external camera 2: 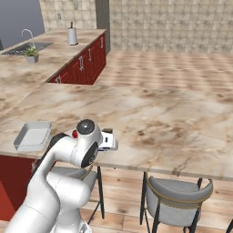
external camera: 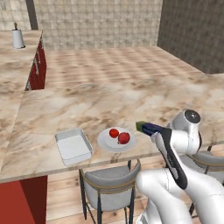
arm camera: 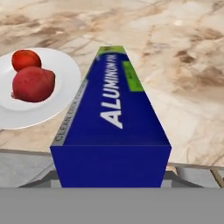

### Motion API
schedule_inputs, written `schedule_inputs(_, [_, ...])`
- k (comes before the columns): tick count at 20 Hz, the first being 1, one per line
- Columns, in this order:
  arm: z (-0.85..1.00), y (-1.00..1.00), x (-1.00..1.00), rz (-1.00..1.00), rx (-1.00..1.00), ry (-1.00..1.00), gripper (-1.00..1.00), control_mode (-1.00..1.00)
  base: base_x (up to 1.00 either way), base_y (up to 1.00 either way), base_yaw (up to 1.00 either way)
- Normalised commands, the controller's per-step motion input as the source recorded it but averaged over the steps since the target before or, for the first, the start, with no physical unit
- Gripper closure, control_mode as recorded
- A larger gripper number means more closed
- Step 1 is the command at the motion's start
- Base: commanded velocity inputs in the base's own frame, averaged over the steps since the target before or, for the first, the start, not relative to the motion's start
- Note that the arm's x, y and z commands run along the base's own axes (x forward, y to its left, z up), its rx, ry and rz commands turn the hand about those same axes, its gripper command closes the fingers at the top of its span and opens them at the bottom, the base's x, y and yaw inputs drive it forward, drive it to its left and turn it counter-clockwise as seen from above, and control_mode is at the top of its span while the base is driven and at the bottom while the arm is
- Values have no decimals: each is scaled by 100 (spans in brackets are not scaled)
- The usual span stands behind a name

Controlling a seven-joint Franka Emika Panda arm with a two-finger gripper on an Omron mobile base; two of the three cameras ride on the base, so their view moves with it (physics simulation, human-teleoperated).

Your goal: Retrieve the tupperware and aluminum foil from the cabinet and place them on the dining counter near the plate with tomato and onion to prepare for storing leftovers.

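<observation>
The aluminum foil (arm camera: pixel 114 113), a dark blue carton with a green far end, sticks forward out of my gripper (external camera: pixel 154 130), which is shut on it; the carton hides the fingertips. It hangs just above the dining counter (external camera: pixel 131 98), close to the near edge and right of the plate (external camera: pixel 105 142). On the plate lie a tomato (external camera: pixel 114 133) and a red onion (external camera: pixel 124 138), also seen in the hand view as the tomato (arm camera: pixel 25 59) and onion (arm camera: pixel 34 84) on the plate (arm camera: pixel 61 74). The tupperware (external camera: pixel 73 145) rests on the counter left of the plate and also appears as the tupperware (external camera 2: pixel 32 135).
Grey-seated chairs (external camera: pixel 109 181) (external camera 2: pixel 179 200) stand tucked under the counter's near edge. Red drawer units (external camera 2: pixel 84 63) line the side counter, which carries a paper towel roll (external camera: pixel 18 38), a sink (external camera 2: pixel 27 48) and a small plant (external camera 2: pixel 31 53). Wide bare marble stretches beyond the plate.
</observation>
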Motion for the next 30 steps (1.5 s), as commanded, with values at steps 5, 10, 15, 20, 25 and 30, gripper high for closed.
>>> schedule_inputs(5, [-43, -3, 49, 7, 1, 0, 100, -100, 0, 0, 0])
schedule_inputs(10, [-51, 5, 59, 9, 0, 6, -100, -100, 0, 0, 0])
schedule_inputs(15, [-55, 7, 64, 6, 0, 6, -100, -100, 0, 0, 0])
schedule_inputs(20, [-41, -2, 44, 2, 0, 1, -100, -100, 0, 0, 0])
schedule_inputs(25, [28, -3, 0, 1, 0, -1, -100, -100, 0, 0, 0])
schedule_inputs(30, [98, 0, -32, 10, -5, -15, -100, -100, 0, 0, 0])
